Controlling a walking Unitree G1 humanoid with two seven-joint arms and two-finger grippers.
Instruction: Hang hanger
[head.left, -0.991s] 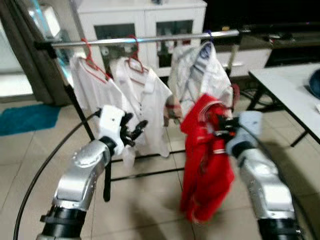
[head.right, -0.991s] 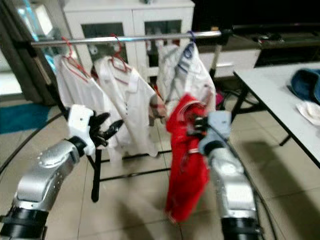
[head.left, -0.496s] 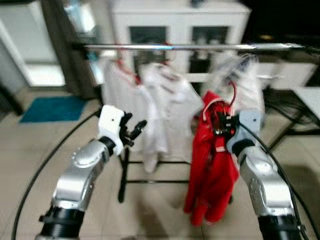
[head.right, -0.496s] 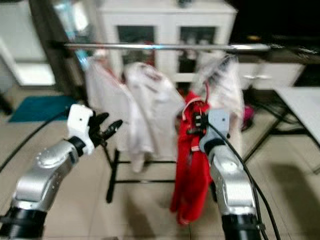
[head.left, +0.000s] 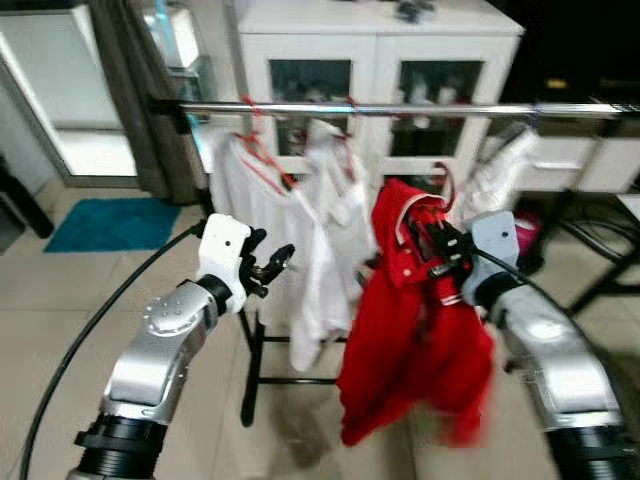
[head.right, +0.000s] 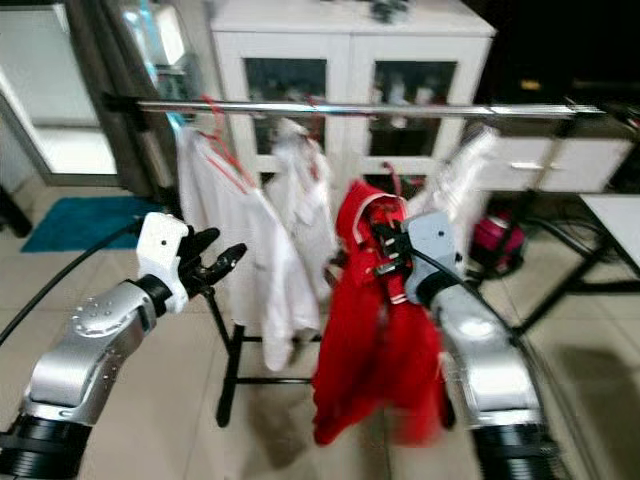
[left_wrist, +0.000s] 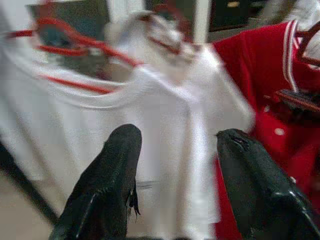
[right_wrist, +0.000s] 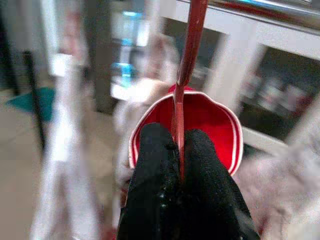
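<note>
The right gripper (right_wrist: 179, 165) holds its two black fingers pressed together on the thin red hanger (right_wrist: 188, 60), whose stem rises from between the fingertips toward the silver rail (head.left: 400, 108) above. The red garment (head.left: 410, 330) hangs from that hanger, below the rail and right of centre in the scene, its white-edged collar just beside the gripper and its lower part blurred. The hanger's hook is not resting on the rail; how close it comes I cannot tell. The left gripper (head.left: 268, 266) is raised on the left, near a white shirt (head.left: 262, 205) but apart from it, with its fingers (left_wrist: 107, 185) spread and nothing between them. Two white shirts hang on red hangers at the left part of the rail, and another pale garment (head.left: 498, 170) hangs further right, behind the right arm. A white cabinet (head.left: 375, 50) with glass doors stands beyond the rack, and a blue mat (head.left: 110, 222) lies on the tiled floor at far left
</note>
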